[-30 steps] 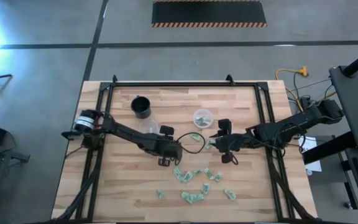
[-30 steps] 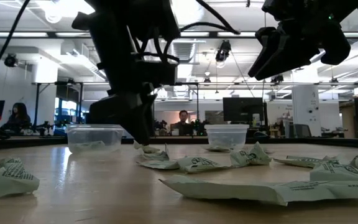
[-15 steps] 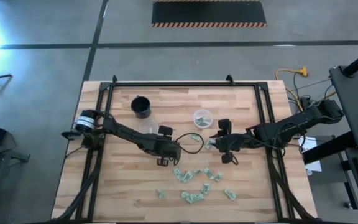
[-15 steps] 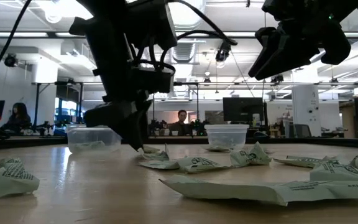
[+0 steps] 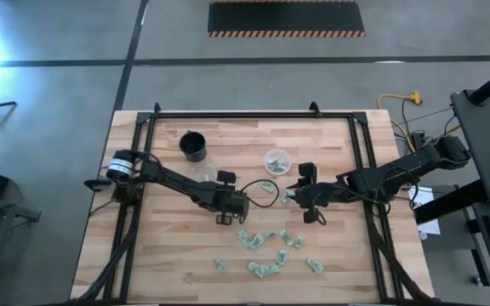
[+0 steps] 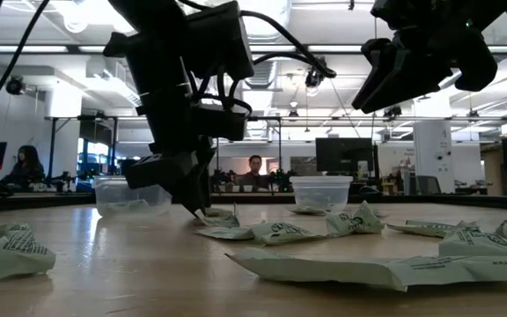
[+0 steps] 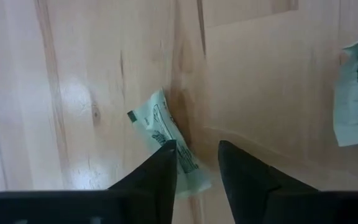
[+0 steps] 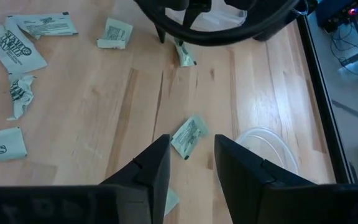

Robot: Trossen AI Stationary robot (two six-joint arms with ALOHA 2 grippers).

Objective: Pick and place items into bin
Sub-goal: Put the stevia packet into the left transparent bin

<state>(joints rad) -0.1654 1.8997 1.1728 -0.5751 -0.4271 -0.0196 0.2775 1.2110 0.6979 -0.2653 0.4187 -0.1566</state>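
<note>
Your left gripper (image 7: pixel 196 163) is down at the table (image 5: pixel 160 255), fingers parted around one green-and-white packet (image 7: pixel 169 140), not yet clenched. Your right gripper (image 8: pixel 190 163) hovers released above another packet (image 8: pixel 189 136). Roughly ten items (image 5: pixel 262 269) lie scattered near centre. Two clear cups (image 5: pixel 276 161) and one black cup (image 5: pixel 193 146) stand farther back. Packet print is unreadable.

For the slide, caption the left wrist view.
Left gripper open over a crumpled green-and-white packet on the wooden table.

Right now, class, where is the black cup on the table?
In the high view, the black cup stands at the table's far left, beside the left arm, left of a clear cup.
</note>
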